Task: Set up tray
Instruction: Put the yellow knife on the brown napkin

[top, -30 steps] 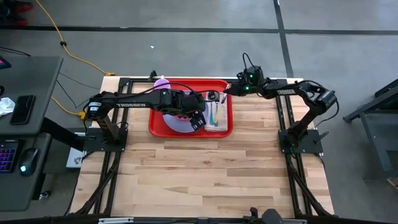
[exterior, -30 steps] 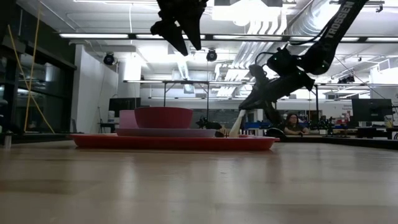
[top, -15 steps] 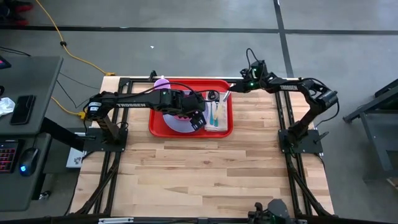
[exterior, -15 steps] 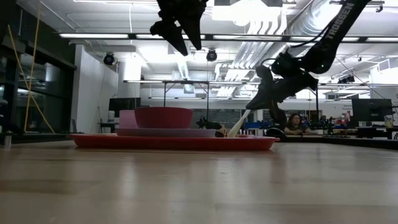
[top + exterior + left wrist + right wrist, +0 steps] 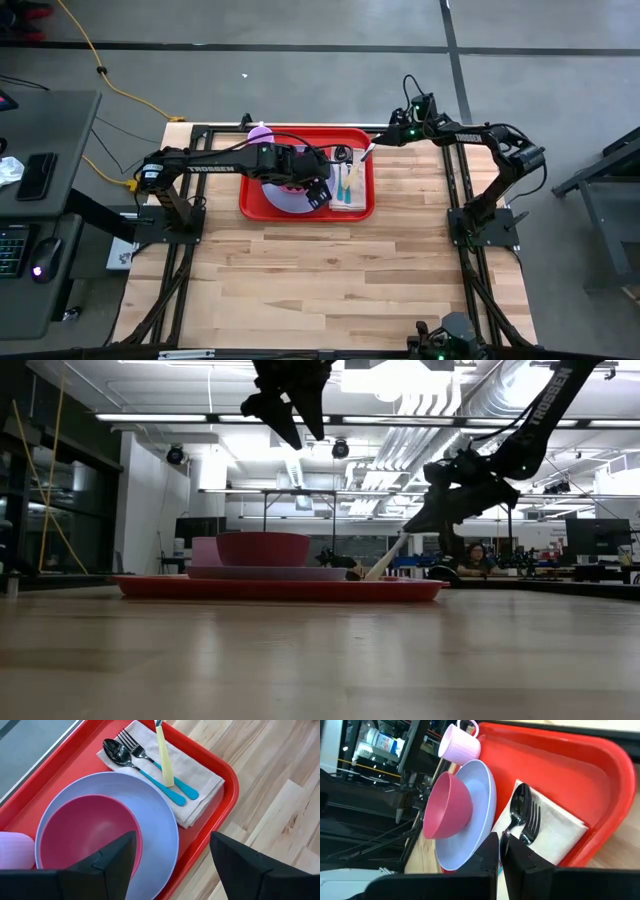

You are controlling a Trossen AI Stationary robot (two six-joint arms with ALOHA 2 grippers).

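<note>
Pale wooden planks form the surface (image 5: 330, 270), and toward its 12 o'clock edge the red tray (image 5: 355, 137) lies flat, already loaded. On the tray a lavender plate (image 5: 157, 815) carries a pink bowl (image 5: 90, 832), with a pink mug (image 5: 461, 743) just beyond the plate toward 11 o'clock. At the plate's 3 o'clock side a folded napkin (image 5: 205, 780) lies inside the rim, and a spoon (image 5: 116, 751) and a fork (image 5: 131, 742) with blue handles rest side by side on it, bowl and tines turned toward 12 o'clock. A pale yellow-handled utensil (image 5: 164, 755), probably a knife, is held steeply tilted over the napkin, its handle end down on the cloth beside the fork; it appears to be lowered this way so that it can be laid parallel to the other cutlery. The right tool (image 5: 418, 520) is clamped on the upper end of that utensil and hangs above the tray's 1 o'clock corner, so the tray lies below it and mostly toward 9 o'clock. The left tool (image 5: 172, 855) is held high over the plate and bowl with its fingers apart and nothing between them, seemingly waiting clear of the placement; the tray lies directly beneath it.
</note>
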